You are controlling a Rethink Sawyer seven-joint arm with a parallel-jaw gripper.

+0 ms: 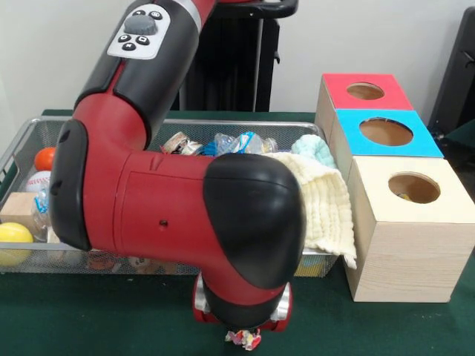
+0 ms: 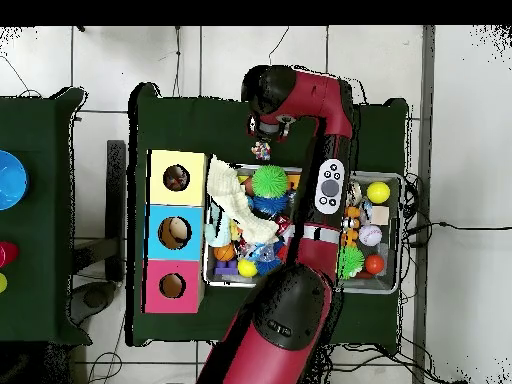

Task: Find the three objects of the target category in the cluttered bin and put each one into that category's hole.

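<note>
Green bench [image 1: 89, 311] | fingers [image 1: 243, 339] clamped on fabric ball [image 2: 261, 151], outside bin [image 2: 395, 283] | carry sideways, centre over yellow box's hole [image 2: 176, 178], then release.

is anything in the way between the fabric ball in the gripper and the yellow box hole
Nothing visible blocks it. In the overhead view the fabric ball hangs at the gripper over bare green table beyond the bin. The yellow-topped box's hole lies open to one side. The pale cloth draped over the bin's edge sits just beside that path.
</note>
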